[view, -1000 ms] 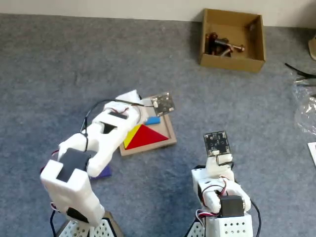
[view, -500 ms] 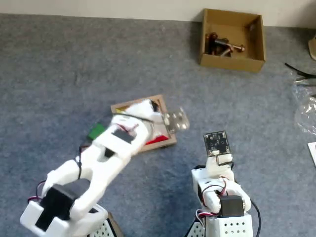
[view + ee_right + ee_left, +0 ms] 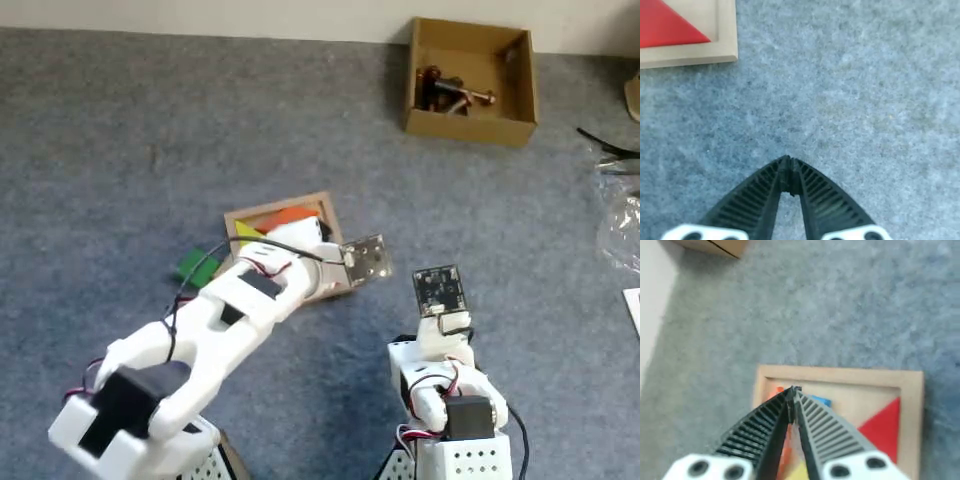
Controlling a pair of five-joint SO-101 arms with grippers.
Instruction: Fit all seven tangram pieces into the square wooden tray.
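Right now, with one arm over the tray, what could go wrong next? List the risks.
1. The left gripper is shut over the orange piece and blue piece in the tray. Lowering it could knock them askew.
2. The green piece lies on the carpet beside the tray, close to the left arm. A sweep of the arm could push it away.

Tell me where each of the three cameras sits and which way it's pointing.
High view: fixed above, looking down on the left arm, right arm, tray and a cardboard box.
Left wrist view: on the left arm, looking past the shut left gripper into the tray.
Right wrist view: on the right arm, looking past the shut right gripper at carpet.
Both wrist views share the tray's red triangle.
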